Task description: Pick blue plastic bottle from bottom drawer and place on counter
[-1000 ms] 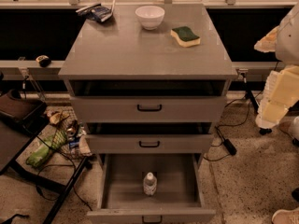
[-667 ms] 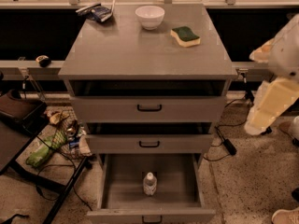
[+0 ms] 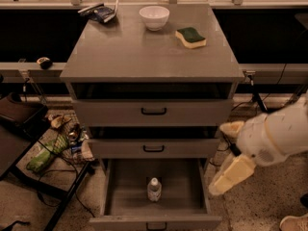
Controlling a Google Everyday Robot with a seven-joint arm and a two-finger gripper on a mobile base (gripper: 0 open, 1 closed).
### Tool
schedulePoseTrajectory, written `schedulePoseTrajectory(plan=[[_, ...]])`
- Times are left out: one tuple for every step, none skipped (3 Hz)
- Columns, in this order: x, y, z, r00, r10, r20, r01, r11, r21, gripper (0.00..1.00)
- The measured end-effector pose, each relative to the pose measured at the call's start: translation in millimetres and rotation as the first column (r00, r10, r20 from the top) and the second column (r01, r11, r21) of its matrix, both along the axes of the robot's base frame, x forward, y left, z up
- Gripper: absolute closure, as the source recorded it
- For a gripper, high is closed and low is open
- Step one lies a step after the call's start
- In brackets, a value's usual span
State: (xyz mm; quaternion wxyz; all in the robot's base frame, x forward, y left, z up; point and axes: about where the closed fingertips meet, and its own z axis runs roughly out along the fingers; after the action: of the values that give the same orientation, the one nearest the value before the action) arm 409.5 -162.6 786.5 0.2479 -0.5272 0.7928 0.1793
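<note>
Gripper of mine hovers at three o'clock of the open bottom drawer — fingers apart — blue plastic bottle inside.

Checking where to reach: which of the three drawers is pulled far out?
The bottom drawer: only it is pulled far out, showing its floor with the blue plastic bottle standing inside. The gripper hangs just right of it.

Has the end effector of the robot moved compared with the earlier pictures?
Yes. The pale end effector has come down and left in the view; it is now beside the right side of the open grey bottom drawer, well below the flat grey counter.
</note>
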Motion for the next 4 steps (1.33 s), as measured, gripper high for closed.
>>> schedulePoseTrajectory(plan=[[-7, 34, -78, 0.9985, -0.032, -0.045, 0.041, 0.979, 0.2, 0.0], [13, 54, -126, 0.9935, -0.107, -0.038, 0.113, 0.936, 0.333, 0.0], [34, 52, -141, 0.9848, -0.173, -0.014, 0.167, 0.922, 0.349, 0.0], [35, 64, -153, 0.9852, -0.171, -0.01, 0.164, 0.922, 0.351, 0.0]])
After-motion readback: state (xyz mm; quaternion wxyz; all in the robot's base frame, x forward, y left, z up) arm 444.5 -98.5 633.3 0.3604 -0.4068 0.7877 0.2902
